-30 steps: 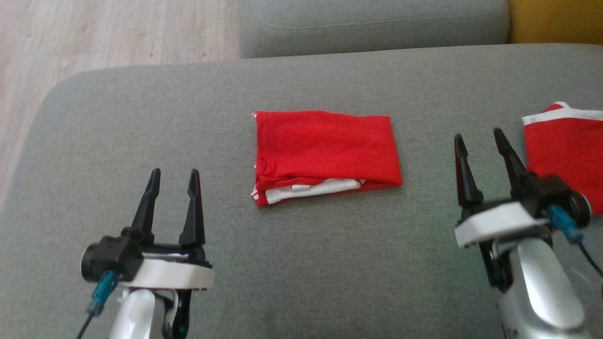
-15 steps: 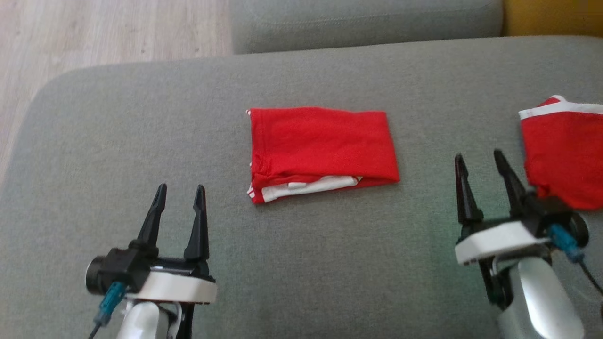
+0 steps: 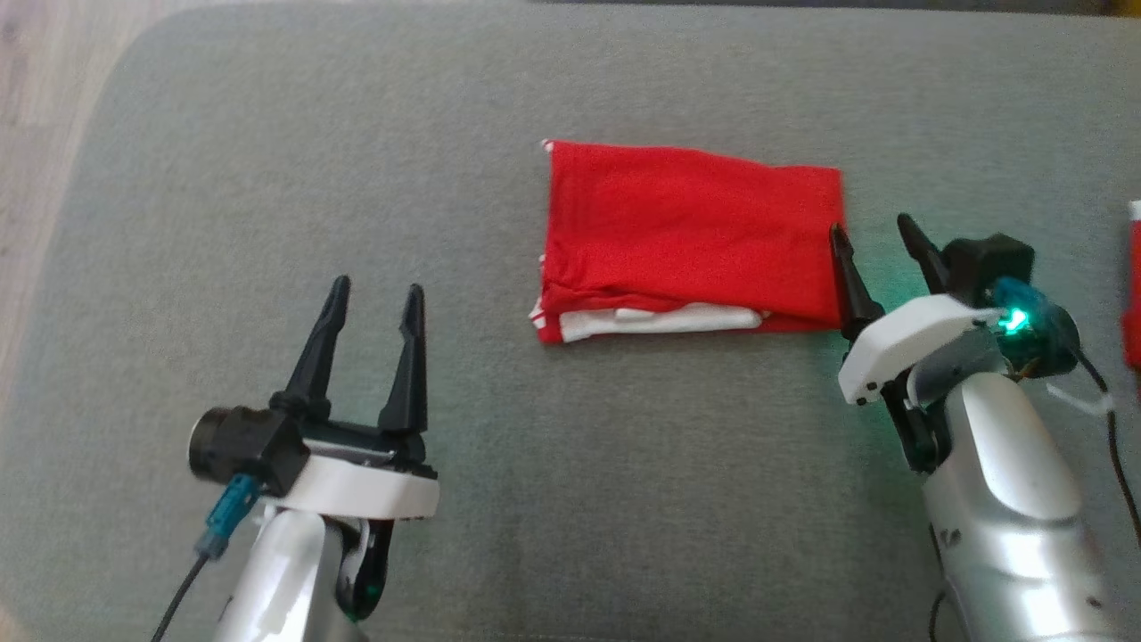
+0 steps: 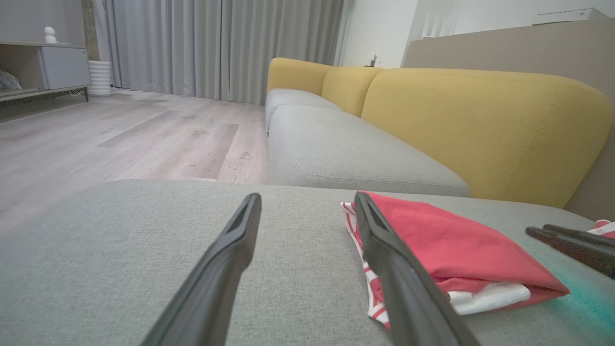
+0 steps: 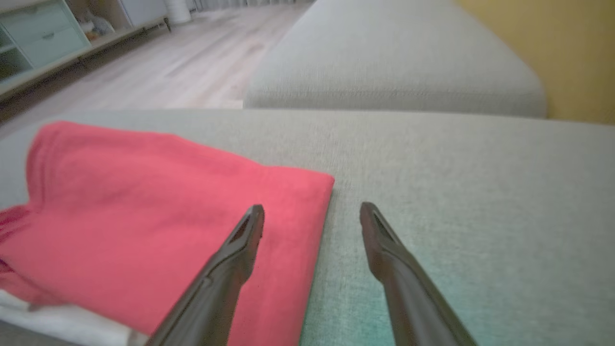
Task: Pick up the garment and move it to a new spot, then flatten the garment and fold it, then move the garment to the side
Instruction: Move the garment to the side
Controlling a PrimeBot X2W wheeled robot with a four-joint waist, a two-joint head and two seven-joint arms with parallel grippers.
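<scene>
Right jaws: spread wide, holding nothing, tips pointing away from the robot. In the head view the inner finger point(image 3: 851, 276) stands right at the right-hand short edge of the garment point(image 3: 686, 223). In the right wrist view that same finger point(image 5: 235, 259) lies over the red cloth point(image 5: 144, 202) and the outer finger point(image 5: 389, 254) over bare cushion, so the garment's edge falls between the two; whether either finger touches fabric cannot be told. Left jaws: likewise spread and empty, fingers point(image 3: 321, 343) set back toward the robot and well apart from the garment, whose near-left corner lies ahead and to their right; the left wrist view shows the cloth point(image 4: 447, 245) beyond the right-hand finger point(image 4: 384, 254). Garment: red with white trim, a folded oblong of several layers, lying flat near the middle of the grey sofa cushion point(image 3: 267, 178), long axis running left to right across the robot's front, white layers showing along the near long edge. Second red piece point(image 3: 1134, 303): at the far right, well apart. Assessment: folding appears done and the move aside remains; the right arm is much the nearer, and a grasp would likely be taken at the right short edge, closing across the stacked layers.
</scene>
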